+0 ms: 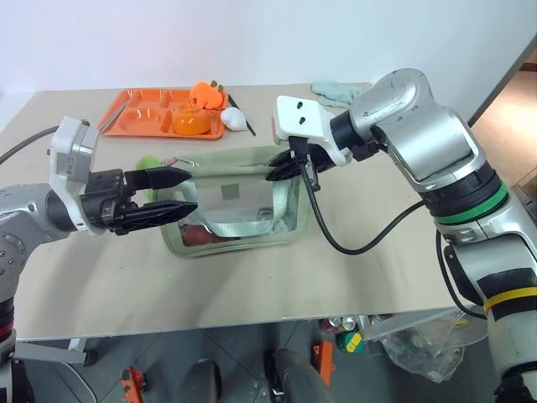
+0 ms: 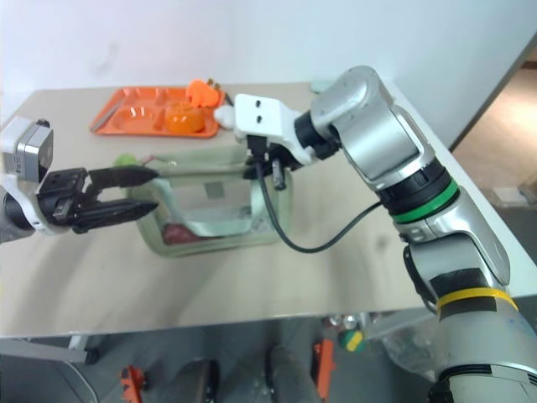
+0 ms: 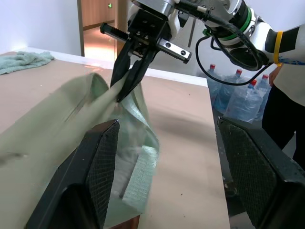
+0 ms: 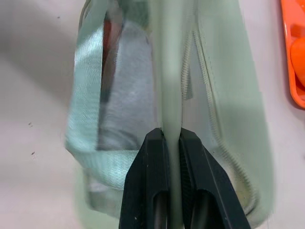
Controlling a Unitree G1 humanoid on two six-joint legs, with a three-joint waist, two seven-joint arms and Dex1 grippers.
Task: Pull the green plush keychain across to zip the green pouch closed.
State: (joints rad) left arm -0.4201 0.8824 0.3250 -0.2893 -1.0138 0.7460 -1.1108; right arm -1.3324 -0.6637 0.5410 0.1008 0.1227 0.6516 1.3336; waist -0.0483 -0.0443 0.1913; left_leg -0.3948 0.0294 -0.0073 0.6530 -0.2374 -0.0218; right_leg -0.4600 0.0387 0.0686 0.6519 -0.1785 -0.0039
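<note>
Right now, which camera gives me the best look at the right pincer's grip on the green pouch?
Right wrist view: the right pincer is shut on a fold of the green pouch, seen close. Left wrist view shows that pinch from the side; both eye views show it small, at the pouch's end.

Two head views down over the table (image 1: 252, 277); wrist views close along each tool.
</note>
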